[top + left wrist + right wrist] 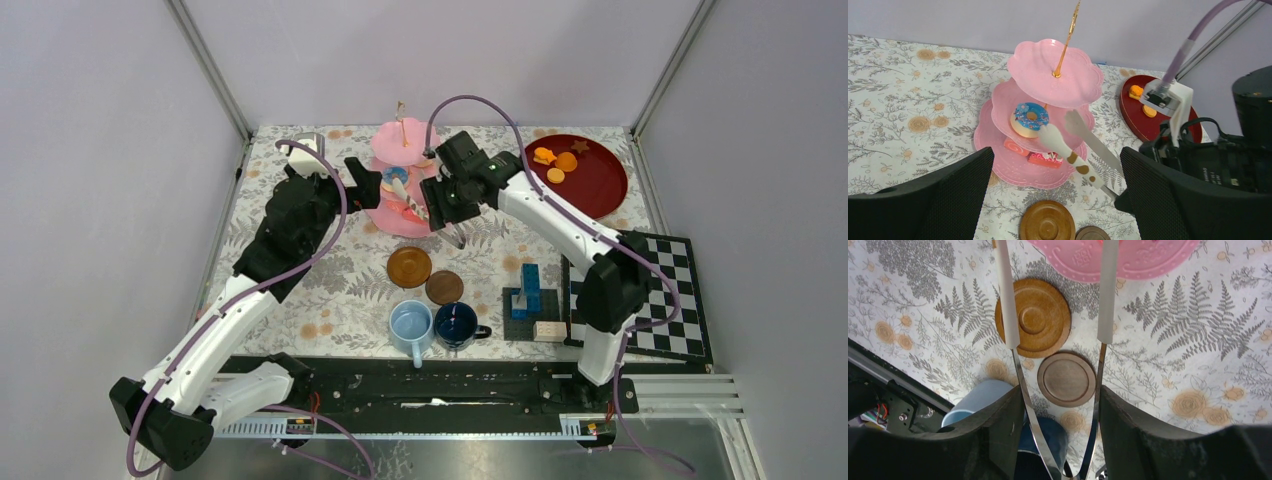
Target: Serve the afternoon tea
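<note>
Two white-tipped tongs arms, pinched in the right gripper, slant away and left so that the tips meet one blue-iced donut on the middle tier of the pink stand. Nearby, the left gripper gapes wide and empty. Also counted: two bottom-tier pastries, three orange pastries on the red plate, two saucers, two mugs.
</note>
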### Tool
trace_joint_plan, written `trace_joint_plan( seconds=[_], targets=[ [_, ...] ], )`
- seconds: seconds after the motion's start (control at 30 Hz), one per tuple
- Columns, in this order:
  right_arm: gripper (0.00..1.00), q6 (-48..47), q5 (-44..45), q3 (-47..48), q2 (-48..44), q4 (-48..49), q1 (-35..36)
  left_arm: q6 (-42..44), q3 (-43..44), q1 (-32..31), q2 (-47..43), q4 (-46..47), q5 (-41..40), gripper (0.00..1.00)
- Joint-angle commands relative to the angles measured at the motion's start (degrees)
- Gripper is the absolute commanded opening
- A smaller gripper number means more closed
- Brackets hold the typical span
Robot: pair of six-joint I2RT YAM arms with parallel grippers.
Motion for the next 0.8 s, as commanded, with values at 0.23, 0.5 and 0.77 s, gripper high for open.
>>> trace_joint_plan(
  seconds=[0.23, 0.5, 0.77],
  targets=[
    [0.57, 0.51, 8.94, -11.74, -14.46, -0.69, 0.55, -0.67, 0.17, 1.00, 0.10, 2.00, 1.66, 0.99],
    [0.55, 0.02, 16.53, -20.11, -22.17, -0.48, -9.53, -0.54, 0.24, 1.00, -0.12, 2.02, 1.41, 0.99],
    [0.55, -2.88, 14.60, -16.23, -14.59, 1.63, -29.44, -0.56, 0.25, -0.29, 0.40, 2.04, 1.59, 0.99]
  ],
)
